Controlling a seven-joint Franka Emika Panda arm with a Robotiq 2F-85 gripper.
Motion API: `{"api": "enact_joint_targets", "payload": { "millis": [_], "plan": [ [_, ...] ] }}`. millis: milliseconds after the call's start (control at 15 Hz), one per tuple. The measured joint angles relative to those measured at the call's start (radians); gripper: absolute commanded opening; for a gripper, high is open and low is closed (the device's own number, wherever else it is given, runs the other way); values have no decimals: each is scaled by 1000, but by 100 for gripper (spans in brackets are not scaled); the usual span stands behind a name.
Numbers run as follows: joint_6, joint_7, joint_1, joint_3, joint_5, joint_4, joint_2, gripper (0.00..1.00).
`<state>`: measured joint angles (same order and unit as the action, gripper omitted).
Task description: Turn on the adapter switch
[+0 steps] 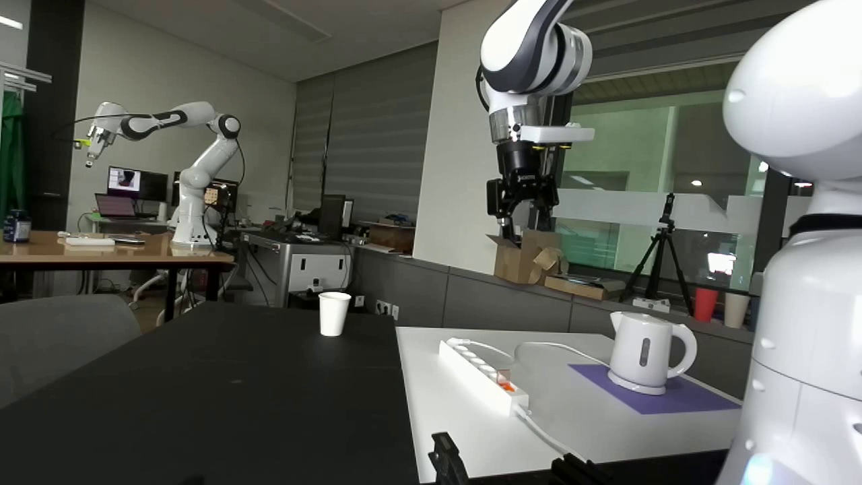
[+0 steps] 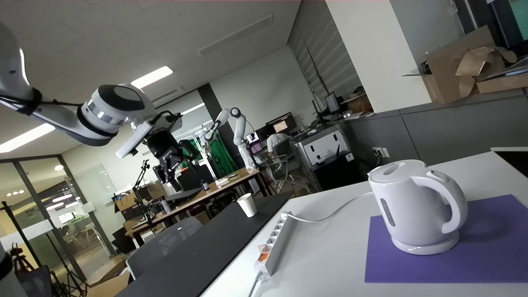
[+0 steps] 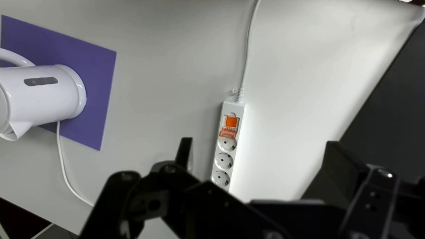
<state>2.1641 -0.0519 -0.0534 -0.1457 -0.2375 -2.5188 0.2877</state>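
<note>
White on white, looking down at adapter (image 3: 226,152) flat on white table (image 3: 166,83) btwn kettle (image 3: 43,96) on purple mat (image 3: 98,83) & blk table (image 3: 391,99), w/ orange switch (image 3: 231,121) at end w/ cord (image 3: 247,56), beside raised clear flap (image 3: 228,133), hovering well above w/ gripper (image 3: 258,146) spread wide, spotting cup (image 1: 334,314) on blk table in both exterior views

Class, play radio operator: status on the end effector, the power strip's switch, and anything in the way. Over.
End effector open, high up, holding nothing. Orange switch untouched on power strip. Raised flap beside it might hinder pressing; kettle aside.
</note>
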Motion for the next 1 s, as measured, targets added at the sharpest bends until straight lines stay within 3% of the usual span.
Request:
{"api": "enact_joint_targets", "payload": {
  "millis": [333,1000],
  "plan": [
    [181,-1,18,17,-28,-21,-118,100],
    [525,-68,17,133,-158,16,-564,100]
  ]
}}
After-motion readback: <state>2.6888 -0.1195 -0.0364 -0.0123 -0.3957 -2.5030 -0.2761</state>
